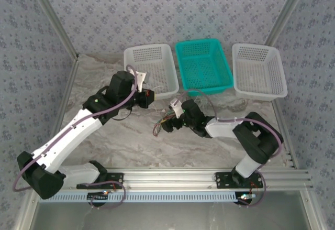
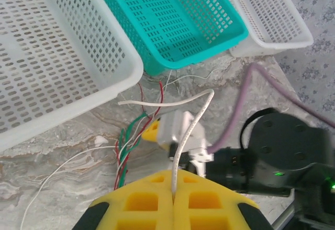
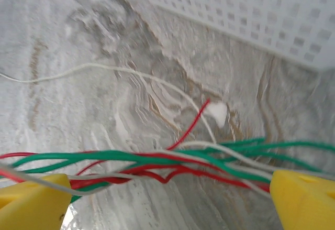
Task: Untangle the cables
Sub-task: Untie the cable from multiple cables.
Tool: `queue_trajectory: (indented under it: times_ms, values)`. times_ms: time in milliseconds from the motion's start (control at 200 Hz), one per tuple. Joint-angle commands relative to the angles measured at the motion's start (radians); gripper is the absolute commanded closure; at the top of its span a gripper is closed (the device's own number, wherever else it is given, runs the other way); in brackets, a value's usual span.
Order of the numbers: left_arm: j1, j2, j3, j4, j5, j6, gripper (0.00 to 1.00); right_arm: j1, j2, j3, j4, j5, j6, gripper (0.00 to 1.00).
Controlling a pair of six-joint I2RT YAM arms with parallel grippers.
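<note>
Pinching left gripper [image 2: 172, 184]: clamped on whitish cable [image 2: 196, 117] we want freed.
Bracing right gripper [image 3: 167, 188]: wide, straddling cables [image 3: 131, 159] as anchor.

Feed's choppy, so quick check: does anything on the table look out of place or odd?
Only the tangle itself: red, green and whitish cables twisted into one bundle spanning the open right hand. The left hand is shut on one whitish cable leading from it. Nothing looks spilled or damaged.
</note>
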Motion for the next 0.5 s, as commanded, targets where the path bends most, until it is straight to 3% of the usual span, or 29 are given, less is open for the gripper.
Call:
queue_trajectory:
  times_ms: [0, 205, 500]
  values:
    - [0.012, -0.038, 0.027, -0.024, 0.015, 0.035, 1.0, -0.001, -0.015, 0.029, -0.079, -0.073, -0.237, 0.0]
    - [0.012, -0.052, 0.054, -0.07, 0.029, 0.101, 1.0, -0.013, 0.108, 0.231, -0.406, -0.15, -0.572, 0.0]
    - [0.014, -0.098, 0.065, -0.063, 0.113, 0.148, 1.0, 0.008, 0.242, 0.288, -0.192, -0.103, -0.618, 0.0]
